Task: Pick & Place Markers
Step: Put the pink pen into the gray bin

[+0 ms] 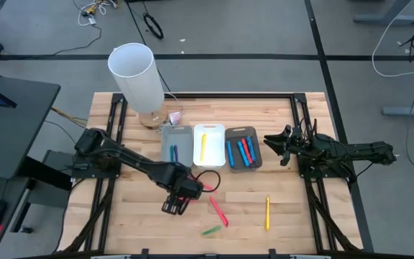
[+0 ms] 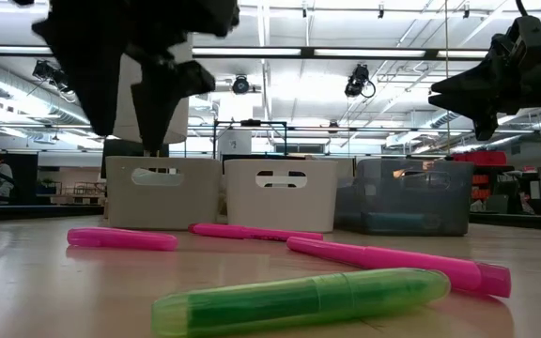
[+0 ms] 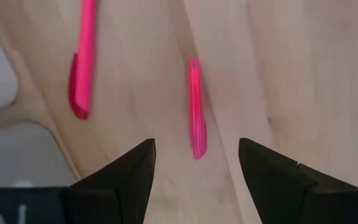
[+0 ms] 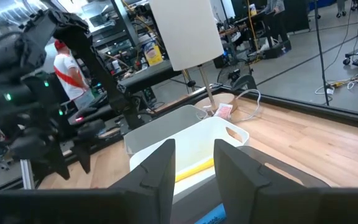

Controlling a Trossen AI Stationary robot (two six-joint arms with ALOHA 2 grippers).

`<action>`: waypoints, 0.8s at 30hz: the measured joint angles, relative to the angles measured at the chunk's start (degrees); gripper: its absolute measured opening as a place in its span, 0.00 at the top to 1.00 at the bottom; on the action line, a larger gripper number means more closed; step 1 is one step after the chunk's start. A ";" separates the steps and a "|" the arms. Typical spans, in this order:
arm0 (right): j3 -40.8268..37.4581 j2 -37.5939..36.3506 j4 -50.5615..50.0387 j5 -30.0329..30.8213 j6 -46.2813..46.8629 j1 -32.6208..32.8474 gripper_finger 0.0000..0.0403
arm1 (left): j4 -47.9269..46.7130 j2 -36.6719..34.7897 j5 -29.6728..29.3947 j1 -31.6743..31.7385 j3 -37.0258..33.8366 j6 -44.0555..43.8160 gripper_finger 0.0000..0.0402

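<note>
The left gripper hangs at lower centre of the high view, jaws parted and empty. In the left wrist view a pink marker lies just ahead, centred between the two fingers, its long axis running straight away from them. The jaws therefore straddle the shaft crosswise, so a straight descent should suffice. The right gripper waits at the right beside the bins, narrowly parted and empty, well apart from that marker.
</note>
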 joint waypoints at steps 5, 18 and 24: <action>-0.01 0.00 0.06 -0.02 0.01 -0.01 0.72 | 0.96 3.36 0.02 -0.01 -0.02 1.26 0.41; 0.00 0.00 0.03 0.00 -0.01 -0.01 0.72 | 6.73 9.42 0.33 -0.68 -0.11 1.31 0.41; 0.00 0.01 0.03 0.00 0.01 -0.01 0.72 | 7.53 12.15 -0.24 -0.70 -0.06 1.25 0.41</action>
